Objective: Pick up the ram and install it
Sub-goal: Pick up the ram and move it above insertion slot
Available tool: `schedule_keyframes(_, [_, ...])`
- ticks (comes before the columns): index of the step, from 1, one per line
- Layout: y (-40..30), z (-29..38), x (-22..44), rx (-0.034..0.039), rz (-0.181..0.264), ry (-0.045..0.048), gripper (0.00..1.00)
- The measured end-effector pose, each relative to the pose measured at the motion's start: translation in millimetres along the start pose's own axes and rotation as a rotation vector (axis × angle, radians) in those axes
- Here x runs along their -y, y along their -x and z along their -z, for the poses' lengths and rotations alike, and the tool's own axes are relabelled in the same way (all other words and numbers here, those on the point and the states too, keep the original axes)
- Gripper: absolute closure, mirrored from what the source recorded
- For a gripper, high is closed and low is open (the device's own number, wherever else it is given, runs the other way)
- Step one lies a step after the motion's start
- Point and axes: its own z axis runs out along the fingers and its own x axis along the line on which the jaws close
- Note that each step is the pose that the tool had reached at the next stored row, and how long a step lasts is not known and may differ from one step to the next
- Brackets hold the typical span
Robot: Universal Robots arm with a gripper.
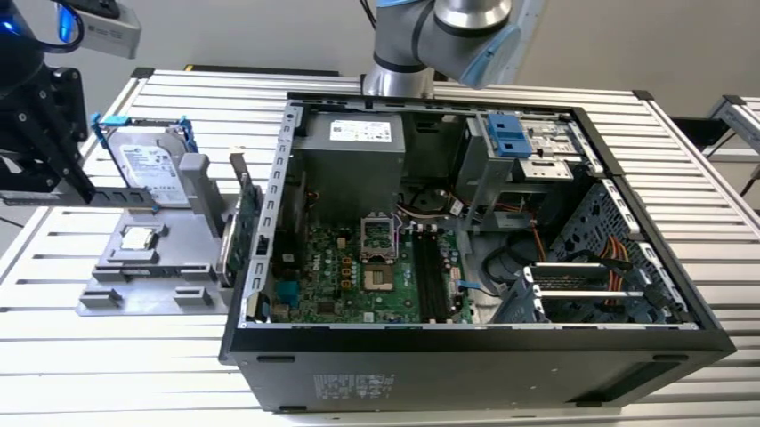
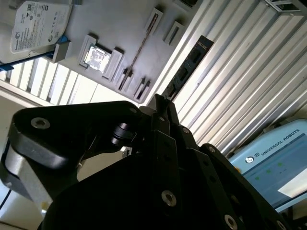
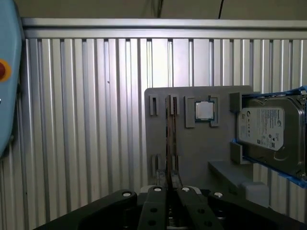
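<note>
Grey fixture (image 3: 192, 148) holds one ram (image 3: 169, 136) on edge, well apart from your gripper (image 3: 169, 191), its fingers (image 3: 154, 201) closed on another; you want them kept shut while you carry the gripped one to its slot.

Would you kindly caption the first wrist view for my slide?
Gripper facing the gray holder that carries the ram, processor and hard drive.
</note>
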Motion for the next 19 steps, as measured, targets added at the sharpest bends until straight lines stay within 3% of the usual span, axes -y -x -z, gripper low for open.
schedule_keyframes(19, [0.6,0.2,19.3,0.0000,0.000,0.0000,1.00])
